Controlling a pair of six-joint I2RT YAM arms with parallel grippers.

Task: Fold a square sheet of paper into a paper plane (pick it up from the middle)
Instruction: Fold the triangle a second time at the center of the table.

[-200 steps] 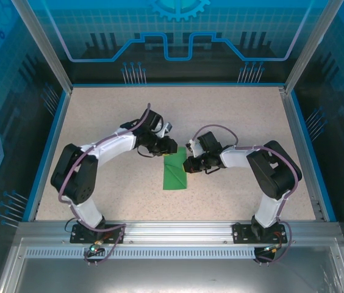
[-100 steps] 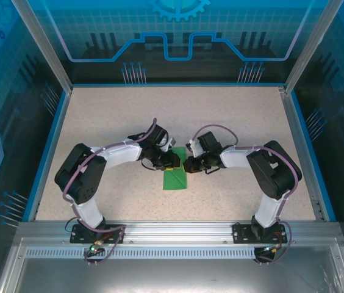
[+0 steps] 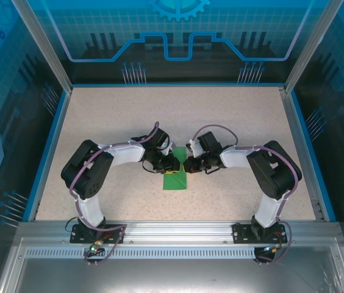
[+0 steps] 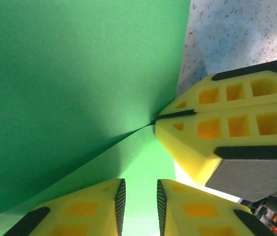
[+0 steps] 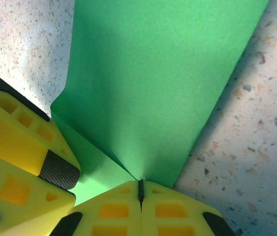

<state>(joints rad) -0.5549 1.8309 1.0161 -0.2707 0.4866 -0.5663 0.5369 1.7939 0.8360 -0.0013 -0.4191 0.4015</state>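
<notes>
Right hand [image 3: 186,165] pinching folded green paper [image 3: 175,182], long axis near-to-far

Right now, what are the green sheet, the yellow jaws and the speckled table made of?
The green sheet looks like thin matte paper: it creases sharply. The yellow jaws look like moulded plastic with hollow cells and black textured pads, perhaps rubber. The table looks like speckled laminate or stone; I can't tell.

No legible text, labels, brands or numbers. Enclosure back panel [image 3: 99,30]: gear emblem [image 3: 179,7], circuit-line graphics, no lettering.
</notes>
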